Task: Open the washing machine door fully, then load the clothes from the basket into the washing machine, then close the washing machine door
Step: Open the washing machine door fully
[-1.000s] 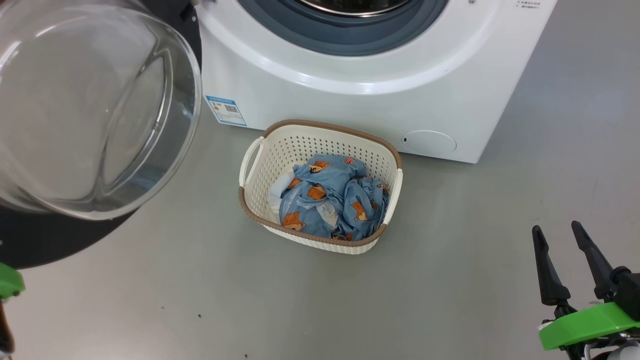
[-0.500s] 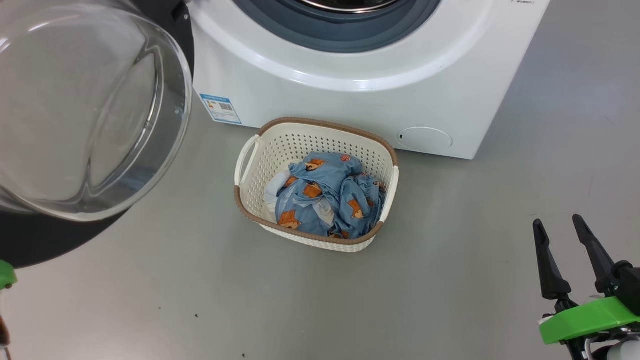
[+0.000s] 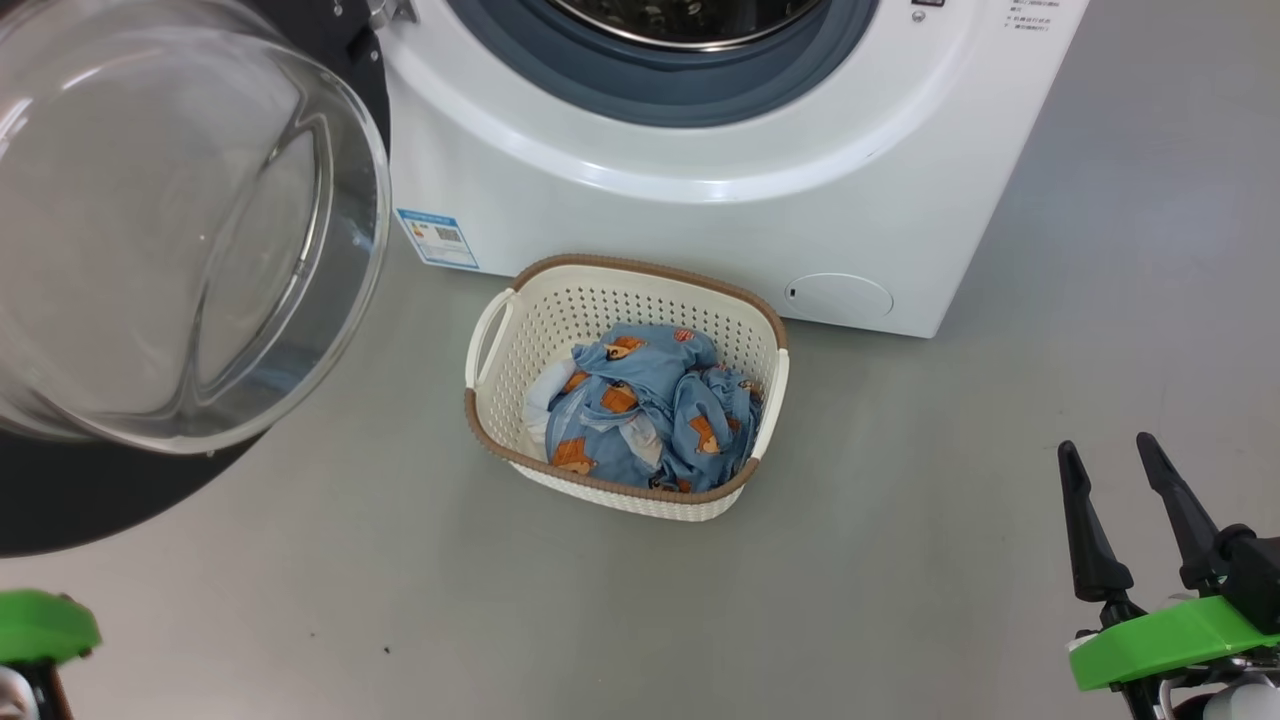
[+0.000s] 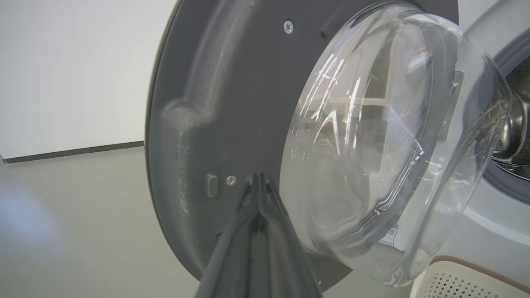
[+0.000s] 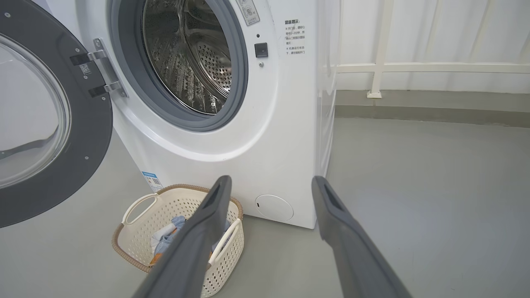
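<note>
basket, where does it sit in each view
Head view: basket at centre, before the washer.
Left wrist view: bottom right corner, just its edge.
Right wrist view: lower left.
Shared landmark: the open door, to its left in all.

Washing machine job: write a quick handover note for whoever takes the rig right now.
Left end effector: shut, empty, tips at the inner face of the washing machine door; contact unclear.
Right end effector: open, empty, hanging to the right of the basket.
Clothes lie in the basket, on the floor in front of the washing machine.
Done: door swung wide open; drum looks empty.
Left: load the clothes, close the door.
</note>
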`<state>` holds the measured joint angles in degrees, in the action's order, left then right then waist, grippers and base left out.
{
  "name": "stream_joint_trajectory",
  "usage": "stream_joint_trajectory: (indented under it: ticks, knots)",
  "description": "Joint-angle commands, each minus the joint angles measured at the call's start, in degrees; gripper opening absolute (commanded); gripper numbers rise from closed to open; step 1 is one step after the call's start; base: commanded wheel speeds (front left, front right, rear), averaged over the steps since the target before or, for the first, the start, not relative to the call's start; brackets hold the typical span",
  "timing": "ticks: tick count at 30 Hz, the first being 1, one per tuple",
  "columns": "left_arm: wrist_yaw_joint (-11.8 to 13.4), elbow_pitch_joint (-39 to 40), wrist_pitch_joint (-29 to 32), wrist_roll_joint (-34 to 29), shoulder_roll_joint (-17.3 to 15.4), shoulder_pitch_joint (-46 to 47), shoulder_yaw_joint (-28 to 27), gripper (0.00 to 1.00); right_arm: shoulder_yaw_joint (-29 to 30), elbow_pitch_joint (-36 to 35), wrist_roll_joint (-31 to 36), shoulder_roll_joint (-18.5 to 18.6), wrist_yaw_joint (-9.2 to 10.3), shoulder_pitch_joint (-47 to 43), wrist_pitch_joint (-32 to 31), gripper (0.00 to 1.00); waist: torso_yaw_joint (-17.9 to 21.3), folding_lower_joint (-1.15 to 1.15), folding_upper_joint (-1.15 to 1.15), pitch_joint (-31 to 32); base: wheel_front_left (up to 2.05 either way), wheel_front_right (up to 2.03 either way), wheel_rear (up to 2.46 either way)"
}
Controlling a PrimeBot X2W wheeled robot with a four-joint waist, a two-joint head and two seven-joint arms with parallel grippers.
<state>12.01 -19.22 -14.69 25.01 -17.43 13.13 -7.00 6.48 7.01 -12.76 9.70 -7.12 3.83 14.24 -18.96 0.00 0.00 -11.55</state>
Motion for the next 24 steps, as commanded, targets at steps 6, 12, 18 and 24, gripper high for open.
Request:
stream_joint_trajectory:
  ticks: [6, 12, 18, 24]
  knots:
    - [-0.32, 9.59, -0.3, -4.19, 1.04, -5.67, -2.58, 0.0, -1.81, -0.84, 0.21, -0.21, -0.36, 0.51, 0.57, 1.0, 0.98, 0.0, 0.0, 1.8, 0.0, 0.0, 0.0]
    - [-1.06, 15.07, -0.3, -5.98, 5.34, -10.8, -0.04, 0.09, -2.33, -0.58, 0.54, -0.98, -0.36, -0.24, 0.64, 1.0, 2.41, 0.0, 0.0, 3.41, 0.0, 0.0, 0.0]
    - [-3.0, 16.3, 0.14, -6.18, 6.98, -12.92, 3.44, 1.0, -3.2, -0.42, 0.69, -1.56, -0.36, -1.23, 0.68, 1.0, 4.22, 0.0, 0.0, 4.82, 0.0, 0.0, 0.0]
    - [-4.52, 16.67, 1.2, -6.93, 7.57, -13.33, 6.92, 1.0, -3.86, -0.19, 0.84, -2.07, -0.36, -1.77, 0.7, 1.0, 6.07, 0.0, 0.0, 5.81, 0.0, 0.0, 0.0]
